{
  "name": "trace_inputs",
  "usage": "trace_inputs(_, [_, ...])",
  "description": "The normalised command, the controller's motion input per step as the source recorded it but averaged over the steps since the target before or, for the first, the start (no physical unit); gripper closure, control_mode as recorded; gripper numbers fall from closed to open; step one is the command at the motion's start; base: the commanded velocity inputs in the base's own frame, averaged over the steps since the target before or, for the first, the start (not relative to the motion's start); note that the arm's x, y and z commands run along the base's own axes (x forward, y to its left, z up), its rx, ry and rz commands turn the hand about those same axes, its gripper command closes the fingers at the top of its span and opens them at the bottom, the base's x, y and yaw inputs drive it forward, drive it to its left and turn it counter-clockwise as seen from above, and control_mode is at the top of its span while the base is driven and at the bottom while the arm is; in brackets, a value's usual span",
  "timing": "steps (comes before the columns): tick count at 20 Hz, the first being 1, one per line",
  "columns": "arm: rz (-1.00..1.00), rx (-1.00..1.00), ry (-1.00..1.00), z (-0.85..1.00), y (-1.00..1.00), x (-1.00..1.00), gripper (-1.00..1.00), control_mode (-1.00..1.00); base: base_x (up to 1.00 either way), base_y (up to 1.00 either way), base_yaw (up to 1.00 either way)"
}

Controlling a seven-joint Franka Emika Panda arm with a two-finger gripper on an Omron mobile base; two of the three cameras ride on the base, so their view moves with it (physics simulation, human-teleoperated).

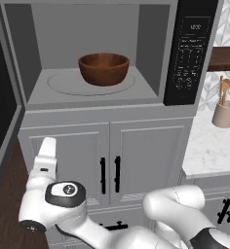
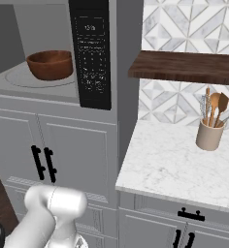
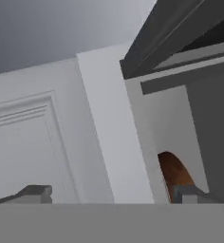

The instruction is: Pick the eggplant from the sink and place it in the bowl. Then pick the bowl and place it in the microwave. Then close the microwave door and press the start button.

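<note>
The microwave [image 1: 100, 95] stands open, and the reddish-brown bowl [image 1: 104, 68] sits upright on its round turntable; the right base view also shows the bowl [image 2: 50, 64]. The eggplant is hidden, and the sink is out of view. The microwave door [image 1: 2, 97] hangs open at the far left, its dark lower edge [image 3: 180, 33] slanting overhead in the hand view. My gripper [image 3: 111, 193] is open and empty, low in front of the left cabinet door, below the door and the bowl. A sliver of the bowl [image 3: 173, 173] shows past the right fingertip [image 3: 190, 193]. The black keypad panel [image 1: 192, 48] is on the microwave's right.
Grey cabinet doors with black handles [image 1: 109, 172] sit under the microwave. To the right lies a marble counter [image 2: 174, 164] with a beige utensil holder [image 2: 209, 134], and a dark wooden shelf [image 2: 184, 67] hangs above it. My arm is folded low before the cabinets.
</note>
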Motion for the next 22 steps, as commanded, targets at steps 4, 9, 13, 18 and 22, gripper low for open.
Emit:
trace_inputs(4, [-0.12, -0.32, -0.04, -0.4, 0.39, 0.02, -1.0, -1.0, 0.0, 0.0, 0.0])
trace_inputs(9, [-0.16, -0.25, -0.07, -0.01, 0.46, 0.02, -1.0, -1.0, 0.0, 0.0, 0.0])
trace_inputs(13, [-0.15, -0.24, -0.07, -0.11, 0.63, 0.05, -1.0, -1.0, 0.0, 0.0, 0.0])
trace_inputs(18, [-0.12, -0.25, -0.14, -0.18, 0.6, 0.05, -1.0, -1.0, 0.0, 0.0, 0.0])
trace_inputs(22, [-0.03, -0.16, -0.44, 0.0, 0.42, -0.09, -1.0, -1.0, 0.0, 0.0, 0.0])
